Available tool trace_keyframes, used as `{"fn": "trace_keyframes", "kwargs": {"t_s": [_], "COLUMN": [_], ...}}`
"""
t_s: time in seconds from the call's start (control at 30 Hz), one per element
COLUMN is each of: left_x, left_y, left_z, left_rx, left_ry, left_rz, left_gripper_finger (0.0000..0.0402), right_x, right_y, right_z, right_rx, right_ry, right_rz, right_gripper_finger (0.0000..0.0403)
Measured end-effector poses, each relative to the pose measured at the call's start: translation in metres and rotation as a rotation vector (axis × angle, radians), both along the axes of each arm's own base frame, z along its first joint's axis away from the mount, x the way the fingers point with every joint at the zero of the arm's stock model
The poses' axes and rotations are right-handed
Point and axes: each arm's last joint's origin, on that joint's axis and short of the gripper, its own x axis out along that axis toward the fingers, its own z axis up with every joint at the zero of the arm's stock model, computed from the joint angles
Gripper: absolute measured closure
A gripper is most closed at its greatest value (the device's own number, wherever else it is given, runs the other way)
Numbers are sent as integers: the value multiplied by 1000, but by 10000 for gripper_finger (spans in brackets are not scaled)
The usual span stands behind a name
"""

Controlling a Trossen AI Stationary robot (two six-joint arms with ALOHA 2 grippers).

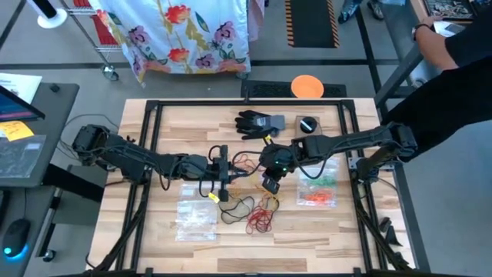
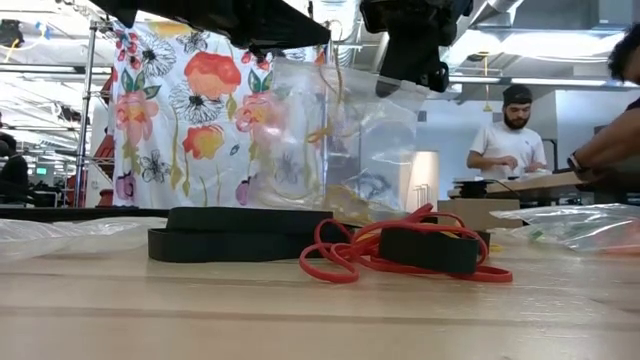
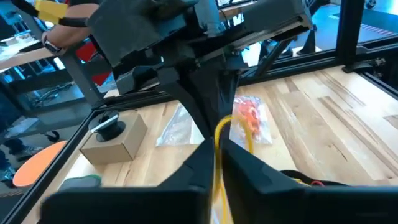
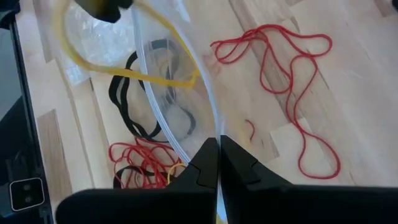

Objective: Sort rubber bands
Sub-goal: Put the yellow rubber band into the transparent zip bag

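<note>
Step in hand: bagging. Left gripper (image 3: 217, 146) pinches a yellow rubber band (image 4: 124, 74) at table centre; right gripper (image 4: 217, 152) clamps a clear bag (image 4: 165, 81). Next, likely: drop band inside.

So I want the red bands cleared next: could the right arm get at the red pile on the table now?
Probably not yet: the right gripper is shut on a clear bag, so it is occupied, though the red bands lie uncovered nearby.

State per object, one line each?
left gripper: shut on yellow rubber band
right gripper: shut on clear plastic bag, held up
red rubber bands: loose on table
black glove: lying flat
bag of orange and green bands: flat on table
</note>
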Motion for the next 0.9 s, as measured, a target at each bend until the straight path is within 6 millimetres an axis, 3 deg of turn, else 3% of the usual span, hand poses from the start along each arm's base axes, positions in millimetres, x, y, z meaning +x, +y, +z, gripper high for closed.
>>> {"fn": "trace_keyframes", "kwargs": {"t_s": [0.27, 0.47, 0.6, 0.77, 0.9], "left_x": [0, -4, -17, -35, -28], "left_y": [3, 2, 0, -6, -13], "left_z": [-2, 3, 2, 0, -6], "left_rx": [-33, -45, 10, -37, -115], "left_ry": [14, 4, 103, 236, 254], "left_rz": [45, 88, 207, 131, -37], "left_gripper_finger": [298, 296, 305, 310, 311], "right_x": [0, 0, -5, -26, -45], "right_y": [0, -9, -17, -26, -27], "right_z": [0, 0, 0, 20, 45], "right_rx": [-5, -40, -83, -177, -194], "right_ry": [-1, 3, 38, 33, -43], "right_rz": [4, -64, -111, -200, -206], "right_gripper_finger": [397, 397, 397, 397, 397]}}
